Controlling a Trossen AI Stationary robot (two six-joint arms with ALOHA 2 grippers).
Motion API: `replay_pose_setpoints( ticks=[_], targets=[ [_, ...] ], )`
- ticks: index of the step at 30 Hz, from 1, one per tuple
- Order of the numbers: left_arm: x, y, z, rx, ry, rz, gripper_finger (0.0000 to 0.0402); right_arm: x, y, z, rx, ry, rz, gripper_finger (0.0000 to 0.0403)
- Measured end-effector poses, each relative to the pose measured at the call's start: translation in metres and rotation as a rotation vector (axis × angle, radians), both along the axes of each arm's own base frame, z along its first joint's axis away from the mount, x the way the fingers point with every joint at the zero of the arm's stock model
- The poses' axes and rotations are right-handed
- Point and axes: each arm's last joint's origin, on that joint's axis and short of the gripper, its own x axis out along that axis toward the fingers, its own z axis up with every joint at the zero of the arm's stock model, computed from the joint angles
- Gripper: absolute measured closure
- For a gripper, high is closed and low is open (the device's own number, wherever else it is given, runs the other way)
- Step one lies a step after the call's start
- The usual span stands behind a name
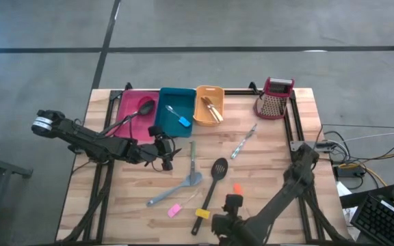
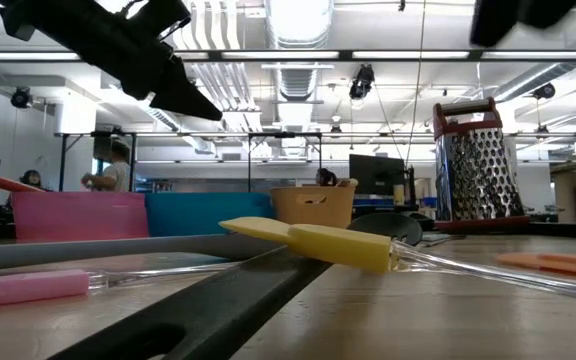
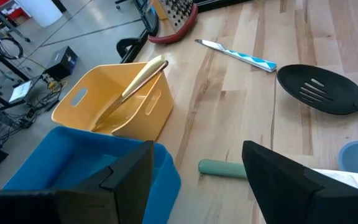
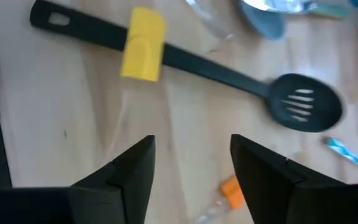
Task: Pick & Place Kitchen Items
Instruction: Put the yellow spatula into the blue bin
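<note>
Bright, even light — right wrist view perhaps blurred.

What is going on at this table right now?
A two-arm robot is sorting kitchen utensils into bins. The pink bin holds a black ladle, the teal bin a blue-handled tool, and the orange bin a wooden-looking utensil. The left gripper hovers open and empty beside the teal bin, near a green-handled tool. The right gripper hangs open over the near edge by the black slotted spoon and yellow-handled tool. A grey spatula still lies loose.
</note>
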Motion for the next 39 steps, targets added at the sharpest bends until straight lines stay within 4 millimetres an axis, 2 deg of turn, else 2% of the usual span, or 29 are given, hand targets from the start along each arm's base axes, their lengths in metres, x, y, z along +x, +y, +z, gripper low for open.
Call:
replay_pose_setpoints(
  ticks=[3, 9, 20, 25, 30, 36, 39],
  targets=[
    [0.0, 0.0, 0.0, -0.008, 0.001, -0.005, 0.0154, 0.006, 0.005, -0.014, 0.024, 0.009, -0.002, 0.0187],
    [0.0, -0.001, -0.002, -0.037, 0.014, -0.038, 0.0154, 0.017, 0.012, -0.029, 0.105, -0.03, 0.019, 0.018],
    [-0.002, -0.001, -0.005, -0.057, 0.038, -0.026, 0.0154, 0.03, -0.001, -0.07, 0.198, 0.01, 0.032, 0.0196],
    [-0.002, -0.001, -0.005, -0.058, 0.037, -0.025, 0.0154, 0.035, -0.008, -0.079, 0.204, 0.01, 0.032, 0.0208],
    [-0.002, -0.001, -0.005, -0.058, 0.041, -0.025, 0.0154, 0.036, -0.018, -0.086, 0.214, 0.03, -0.019, 0.0253],
    [-0.002, -0.001, -0.005, -0.058, 0.041, -0.024, 0.0154, 0.033, -0.02, -0.083, 0.201, 0.057, -0.048, 0.0372],
    [-0.002, -0.001, -0.005, -0.06, 0.041, -0.023, 0.0154, 0.029, -0.02, -0.072, 0.205, 0.071, -0.058, 0.0379]
  ],
)
